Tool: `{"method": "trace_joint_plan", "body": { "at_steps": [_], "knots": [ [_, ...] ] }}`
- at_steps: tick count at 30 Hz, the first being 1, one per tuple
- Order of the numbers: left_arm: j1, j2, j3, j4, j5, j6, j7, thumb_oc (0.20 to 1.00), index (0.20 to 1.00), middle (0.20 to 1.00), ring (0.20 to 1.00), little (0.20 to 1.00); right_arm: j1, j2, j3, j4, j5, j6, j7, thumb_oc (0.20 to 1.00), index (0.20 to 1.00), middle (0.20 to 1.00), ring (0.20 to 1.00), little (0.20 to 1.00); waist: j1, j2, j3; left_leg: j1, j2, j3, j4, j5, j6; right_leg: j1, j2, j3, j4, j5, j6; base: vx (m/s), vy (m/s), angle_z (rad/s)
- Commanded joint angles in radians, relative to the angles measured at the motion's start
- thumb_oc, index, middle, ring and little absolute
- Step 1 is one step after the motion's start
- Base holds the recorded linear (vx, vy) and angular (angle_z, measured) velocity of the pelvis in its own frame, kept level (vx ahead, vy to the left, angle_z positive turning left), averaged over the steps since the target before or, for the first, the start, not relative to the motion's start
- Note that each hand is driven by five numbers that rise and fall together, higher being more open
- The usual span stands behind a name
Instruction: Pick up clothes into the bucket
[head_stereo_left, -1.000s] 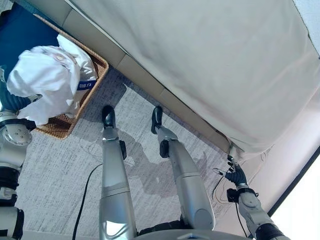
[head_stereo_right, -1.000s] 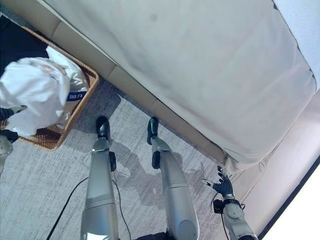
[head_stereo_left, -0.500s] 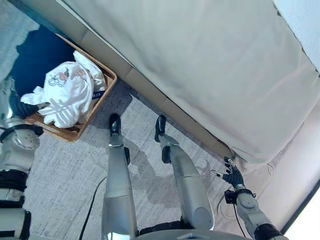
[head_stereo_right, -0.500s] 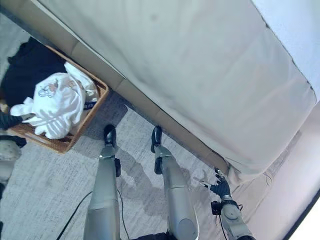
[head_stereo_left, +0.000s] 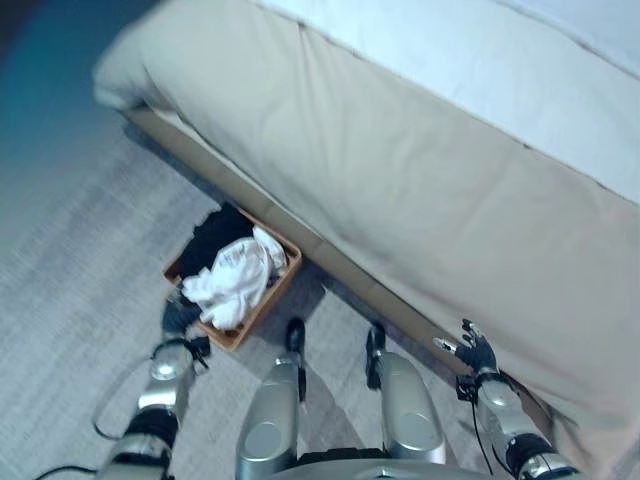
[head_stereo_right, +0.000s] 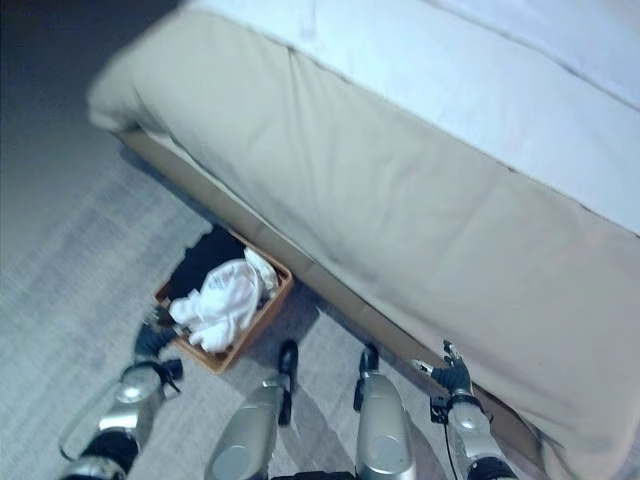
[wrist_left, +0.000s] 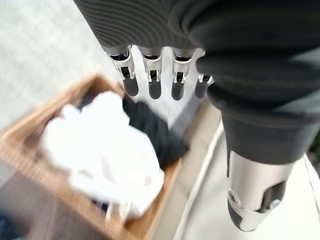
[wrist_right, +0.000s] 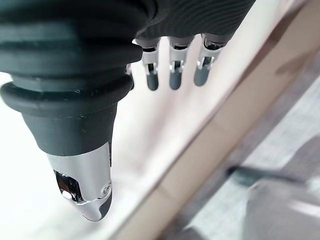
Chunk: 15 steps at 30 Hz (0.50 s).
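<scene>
Down on the grey carpet (head_stereo_left: 70, 280), a brown woven basket (head_stereo_left: 236, 338) sits tight against the base of the bed (head_stereo_left: 420, 200), at about nine o'clock from the robot's feet. Inside it lies a crumpled white garment (head_stereo_left: 235, 282), heaped toward the near side, with a dark garment (head_stereo_left: 212, 232) bunched behind it at the twelve o'clock end, next to the bed frame. The dark piece spills over the basket's rim, the white one partly overlapping it.

The left hand (head_stereo_left: 178, 316) hangs just outside the basket's near corner, at roughly seven o'clock from it. Seen from the wrist, its fingers (wrist_left: 150, 80) are straight and relaxed above the clothes, holding nothing and apart from the cloth.

The right hand (head_stereo_left: 474, 352) is well away at three o'clock, close beside the beige bedcover (head_stereo_right: 400, 210) that drapes the bed's side. Its fingers (wrist_right: 172, 70) hang loose and spread, also with nothing in them.
</scene>
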<state>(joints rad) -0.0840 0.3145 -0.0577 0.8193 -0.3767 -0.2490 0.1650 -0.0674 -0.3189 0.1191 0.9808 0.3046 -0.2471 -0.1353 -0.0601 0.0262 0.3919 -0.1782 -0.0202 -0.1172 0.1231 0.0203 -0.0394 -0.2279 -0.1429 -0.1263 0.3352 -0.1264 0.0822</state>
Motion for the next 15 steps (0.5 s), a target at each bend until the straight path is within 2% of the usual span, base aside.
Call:
{"method": "trace_joint_plan", "body": {
  "at_steps": [1,5,11,15],
  "knots": [
    [-0.029,-0.008,-0.005,0.027,0.002,-0.081,-0.022,1.000,1.000,1.000,1.000,1.000,0.038,-0.012,-0.024,0.007,0.061,-0.003,0.034,1.000,1.000,1.000,1.000,1.000,0.000,-0.010,-0.083,0.016,-0.034,-0.023,0.056,-0.042,-0.002,0.075,0.031,0.013,-0.099,0.051,0.003,0.14,-0.127,0.07],
    [0.043,-0.076,-0.034,0.082,0.009,-0.070,-0.091,1.000,1.000,1.000,1.000,1.000,0.075,0.027,-0.026,0.038,0.093,0.001,0.075,1.000,1.000,1.000,1.000,1.000,0.013,-0.014,-0.182,0.107,-0.026,-0.020,0.034,-0.058,-0.008,0.185,0.042,0.007,-0.162,0.042,-0.001,0.12,-0.088,0.05],
    [0.097,-0.121,-0.063,0.206,0.088,-0.031,-0.120,1.000,1.000,1.000,1.000,1.000,0.103,0.044,-0.023,0.064,0.087,0.012,0.098,1.000,1.000,1.000,1.000,1.000,0.014,-0.020,-0.250,0.180,-0.015,-0.004,0.016,-0.079,-0.007,0.277,0.049,0.001,-0.209,0.037,-0.001,0.10,-0.031,0.03],
    [0.111,-0.150,-0.077,0.299,0.160,-0.005,-0.103,1.000,1.000,1.000,1.000,1.000,0.113,0.064,-0.017,0.076,0.050,0.013,0.055,1.000,1.000,1.000,1.000,1.000,0.004,-0.029,-0.282,0.217,-0.009,0.017,0.003,-0.091,-0.005,0.318,0.054,0.014,-0.250,0.044,0.001,0.04,-0.001,0.01]
  ]
}}
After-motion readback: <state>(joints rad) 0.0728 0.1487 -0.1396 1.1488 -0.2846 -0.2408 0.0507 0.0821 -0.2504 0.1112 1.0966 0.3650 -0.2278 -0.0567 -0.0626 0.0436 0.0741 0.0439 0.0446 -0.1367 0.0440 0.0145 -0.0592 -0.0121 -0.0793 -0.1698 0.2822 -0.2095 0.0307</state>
